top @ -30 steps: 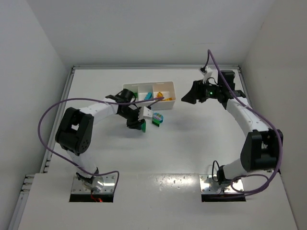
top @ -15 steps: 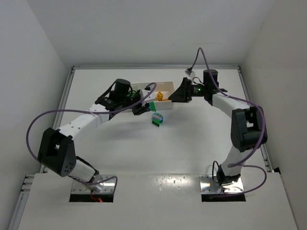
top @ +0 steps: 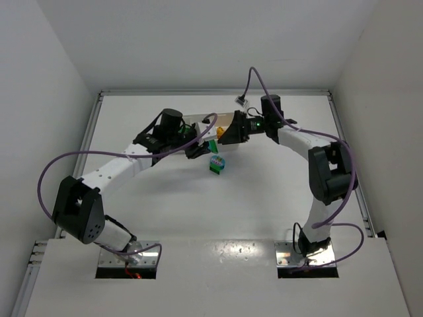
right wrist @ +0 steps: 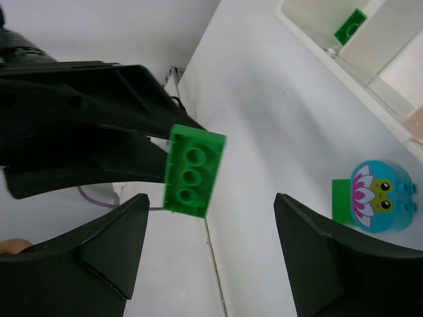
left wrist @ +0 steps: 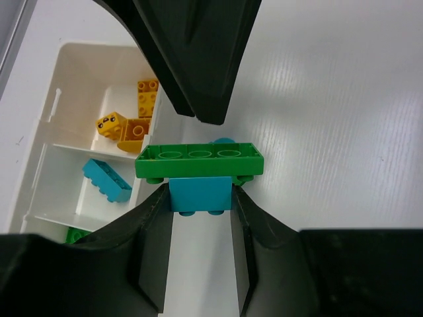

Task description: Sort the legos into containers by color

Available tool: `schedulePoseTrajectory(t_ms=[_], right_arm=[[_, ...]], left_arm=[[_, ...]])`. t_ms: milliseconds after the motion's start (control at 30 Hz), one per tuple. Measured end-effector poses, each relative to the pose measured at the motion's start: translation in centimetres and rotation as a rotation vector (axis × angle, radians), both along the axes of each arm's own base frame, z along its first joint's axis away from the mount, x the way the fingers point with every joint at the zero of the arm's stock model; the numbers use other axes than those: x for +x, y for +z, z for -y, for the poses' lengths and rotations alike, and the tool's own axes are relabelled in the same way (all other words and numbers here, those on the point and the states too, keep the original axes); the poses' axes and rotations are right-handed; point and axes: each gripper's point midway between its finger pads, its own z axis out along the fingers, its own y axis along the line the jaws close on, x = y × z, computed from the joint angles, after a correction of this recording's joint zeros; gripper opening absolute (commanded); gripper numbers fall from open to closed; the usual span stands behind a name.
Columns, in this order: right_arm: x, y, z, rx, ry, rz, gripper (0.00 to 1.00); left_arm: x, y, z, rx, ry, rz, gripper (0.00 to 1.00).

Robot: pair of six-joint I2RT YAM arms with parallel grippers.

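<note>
My left gripper (top: 199,150) is shut on a cyan-blue brick (left wrist: 200,195) with a long green brick (left wrist: 198,160) stuck on top, held above the table beside the white tray (left wrist: 46,142). The tray's compartments hold yellow-orange bricks (left wrist: 135,119), a cyan brick (left wrist: 106,181) and a green brick (left wrist: 78,234). My right gripper (top: 226,136) is open and empty over the tray's right end, facing the held green brick (right wrist: 193,173). A cyan brick with a flower face (right wrist: 380,195), joined to a green brick (right wrist: 342,200), lies on the table (top: 217,163).
The tray (top: 197,121) lies at the back middle of the table, mostly covered by both arms. White walls stand on three sides. The two grippers are close together, the right one's black body (left wrist: 192,53) just beyond the held bricks.
My right gripper has swung left over the tray toward the left gripper. My left gripper lifted the green and cyan bricks toward the tray a second ago and has since barely moved.
</note>
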Motion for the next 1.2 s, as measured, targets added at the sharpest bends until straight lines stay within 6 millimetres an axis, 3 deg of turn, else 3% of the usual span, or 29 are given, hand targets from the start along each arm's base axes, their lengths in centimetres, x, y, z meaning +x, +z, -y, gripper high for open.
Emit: schedulePoseTrajectory(t_ms=[200, 400, 800, 1200], right_arm=[[0.8, -1.8, -0.2, -0.032, -0.016, -0.033, 0.77], [1.2, -1.5, -1.1, -0.031, -0.004, -0.009, 0.77], [0.6, -2.0, -0.5, -0.023, -0.003, -0.01, 0.75], [0.2, 0.3, 0.9, 0.012, -0.006, 0.018, 0.83]], left_arm=[[-0.1, 0.4, 0.6, -0.009, -0.011, 0.009, 0.16], [-0.1, 0.2, 1.0, -0.009, -0.02, 0.009, 0.15], [0.1, 0.1, 1.4, -0.01, -0.034, 0.018, 0.15], [0.4, 0.0, 1.4, 0.002, -0.026, 0.034, 0.15]])
